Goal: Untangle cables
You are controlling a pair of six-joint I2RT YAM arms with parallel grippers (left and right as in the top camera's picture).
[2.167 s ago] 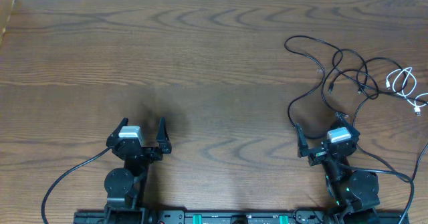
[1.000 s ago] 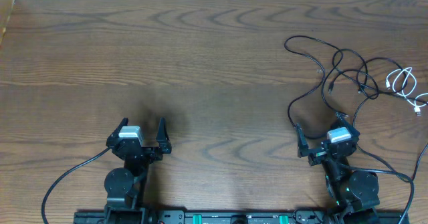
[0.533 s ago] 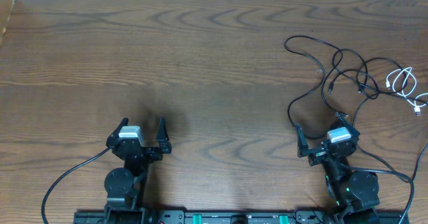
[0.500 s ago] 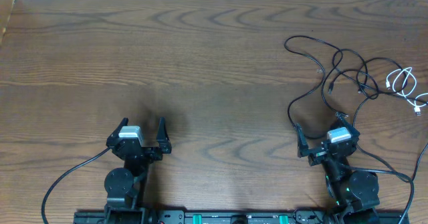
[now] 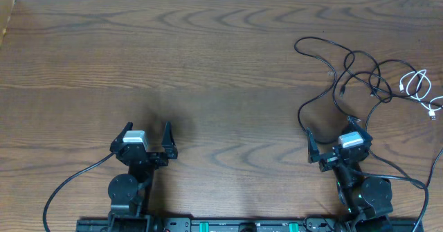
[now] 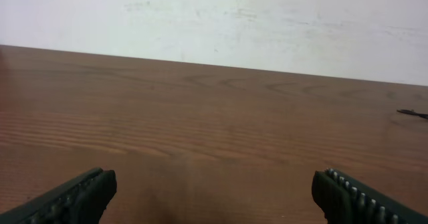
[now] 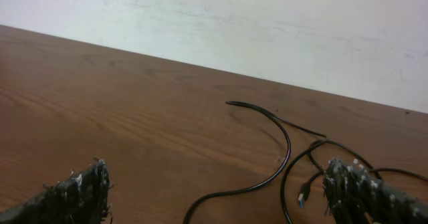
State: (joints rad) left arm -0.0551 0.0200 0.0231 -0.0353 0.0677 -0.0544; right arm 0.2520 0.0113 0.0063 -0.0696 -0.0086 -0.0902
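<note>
A long thin black cable [image 5: 339,69] lies in loose loops at the table's right side, ending near my right gripper. A short white cable [image 5: 417,86] is coiled at the far right edge, next to the black loops. My right gripper [image 5: 332,138] is open and empty just in front of the black cable; in the right wrist view the black cable [image 7: 277,160] curves between my open fingers [image 7: 217,197], with a small plug [image 7: 304,198] by the right finger. My left gripper [image 5: 147,134] is open and empty at the lower left, far from both cables; its fingers [image 6: 214,194] show over bare wood.
Thicker black arm wires [image 5: 69,183] trail from both arm bases along the front edge. A white wall [image 6: 214,17] runs behind the table's far edge. A bit of black cable [image 6: 414,114] shows at the right of the left wrist view.
</note>
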